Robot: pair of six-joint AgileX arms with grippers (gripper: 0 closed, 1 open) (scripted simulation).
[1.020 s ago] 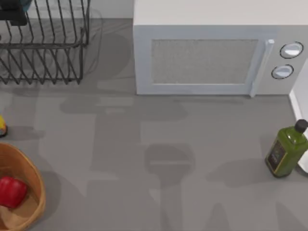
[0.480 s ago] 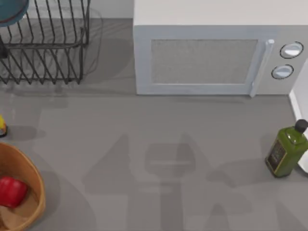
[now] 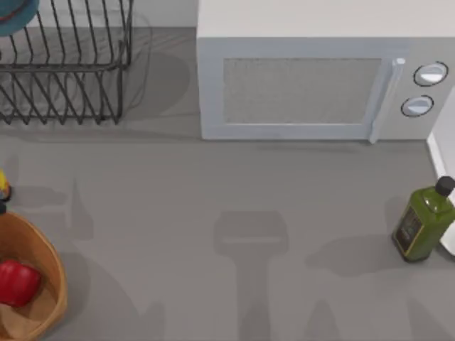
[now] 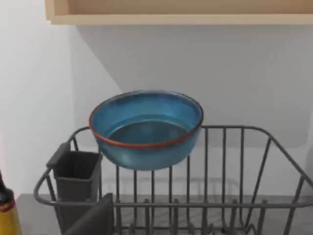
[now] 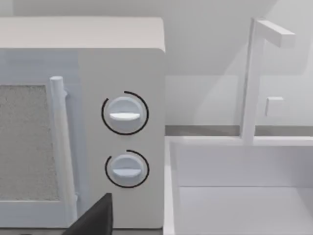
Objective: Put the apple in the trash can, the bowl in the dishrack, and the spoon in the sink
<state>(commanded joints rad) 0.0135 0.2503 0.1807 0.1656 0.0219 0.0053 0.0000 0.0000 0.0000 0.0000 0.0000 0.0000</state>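
The blue-teal bowl point(image 4: 146, 129) with its brownish rim rests in the dark wire dishrack point(image 4: 234, 166), rising above the rack's top wire. From above, the bowl point(image 3: 14, 15) shows in the far left corner of the dishrack point(image 3: 71, 71). A dark part of my left gripper point(image 4: 93, 220) sits well back from the bowl, apart from it. The red apple point(image 3: 15, 282) lies inside the tan-orange trash can point(image 3: 53, 266) at the near left. The white sink point(image 5: 234, 205) lies beside a dark part of my right gripper point(image 5: 93, 220). The spoon is out of view.
A white microwave point(image 3: 313, 85) stands at the back centre, its knobs point(image 5: 124, 115) next to the sink. A green oil bottle point(image 3: 423, 222) stands at the right. A yellow bottle point(image 4: 7, 215) is beside the rack's dark utensil cup point(image 4: 76, 171). A faucet point(image 5: 254, 73) rises behind the sink.
My left arm has drawn back out of the top view, away from the dishrack's corner. The bowl stays in the rack, now uncovered. Arm shadows on the table have shifted toward the near edge.
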